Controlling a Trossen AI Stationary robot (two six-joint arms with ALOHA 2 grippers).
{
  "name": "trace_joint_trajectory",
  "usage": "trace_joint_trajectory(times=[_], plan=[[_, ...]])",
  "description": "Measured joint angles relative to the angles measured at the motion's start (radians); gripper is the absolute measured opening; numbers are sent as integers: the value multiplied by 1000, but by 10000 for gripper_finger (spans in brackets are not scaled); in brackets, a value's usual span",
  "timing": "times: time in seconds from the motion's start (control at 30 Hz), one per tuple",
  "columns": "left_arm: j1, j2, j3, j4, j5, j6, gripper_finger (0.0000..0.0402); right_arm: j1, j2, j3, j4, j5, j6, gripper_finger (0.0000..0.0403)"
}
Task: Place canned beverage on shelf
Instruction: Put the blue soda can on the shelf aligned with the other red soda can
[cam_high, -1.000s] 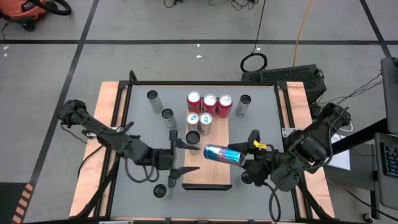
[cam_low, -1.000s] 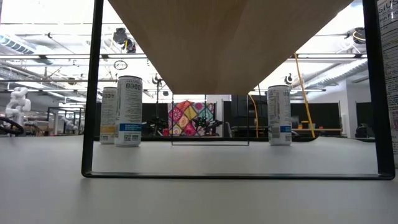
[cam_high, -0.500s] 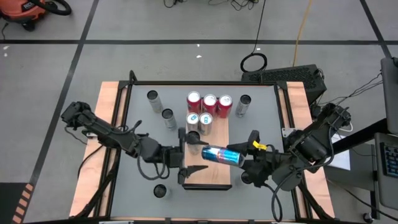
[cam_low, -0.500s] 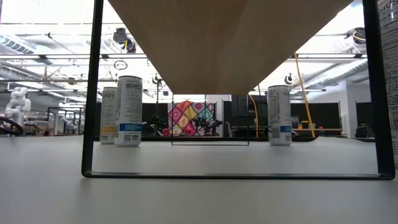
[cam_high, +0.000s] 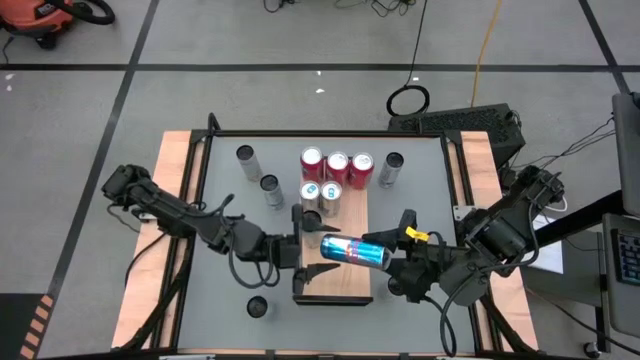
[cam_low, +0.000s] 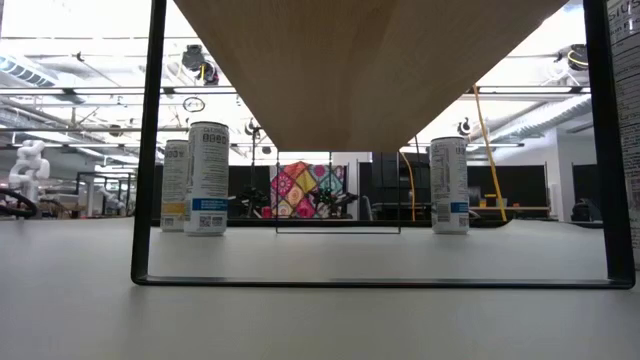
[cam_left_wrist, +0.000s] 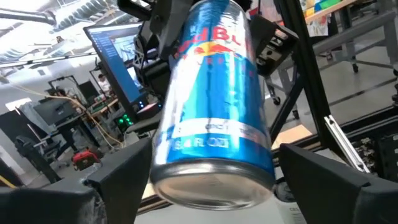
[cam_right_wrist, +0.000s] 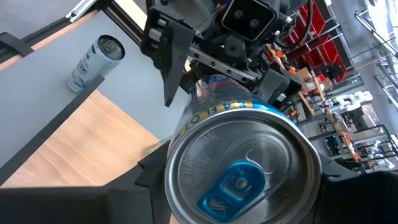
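Note:
A blue canned beverage (cam_high: 358, 250) lies level in the air above the near half of the shelf (cam_high: 335, 285), a light-brown board with a dark rim. My right gripper (cam_high: 392, 256) is shut on the can's tab end. My left gripper (cam_high: 320, 248) is open. Its fingers stand on either side of the can's bottom end (cam_left_wrist: 211, 186) without touching it. Three red cans (cam_high: 337, 167) and two pale cans (cam_high: 320, 195) stand on the shelf's far half. My right gripper pinches the can between its two fingers at the side walls by the top end (cam_right_wrist: 180, 155). The fingers come level from the table's right and lie along the can. The can is level and lifted clear of the shelf, its tab end (cam_right_wrist: 239, 168) facing the wrist.
Loose cans stand on the grey tabletop: two left of the shelf (cam_high: 246, 157) (cam_high: 270, 188), one right of it (cam_high: 391, 170), and a dark one near the front left (cam_high: 257, 306). The low view looks under the shelf board (cam_low: 370, 60) at cans (cam_low: 207, 178) (cam_low: 449, 185) behind.
My left gripper has moved toward the table's right edge, up to the blue can, and its open fingers now flank the can's bottom end. The can and my right gripper have moved slightly toward my left gripper.

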Motion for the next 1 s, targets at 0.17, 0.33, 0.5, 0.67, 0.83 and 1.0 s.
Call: trace_joint_trajectory(times=[0.17, 0.33, 0.5, 0.67, 0.83, 1.0], plan=[[0, 0, 0, 0, 0, 0, 311, 0, 0, 0, 0, -1, 3, 194], [-1, 0, 0, 0, 0, -7, 278, 0, 0, 0, 0, -2, 25, 194], [-2, 0, -2, 12, 0, -2, 248, 0, 0, 0, 0, -7, 46, 194], [-6, 0, -2, 16, 0, -12, 234, 0, 0, 0, -5, -6, 102, 202], [-15, 0, -2, 23, -2, -13, 232, 0, 0, 0, -12, -6, 224, 237], [-34, 0, -2, 31, -2, -10, 231, 1, 0, 0, -57, -3, 375, 285]])
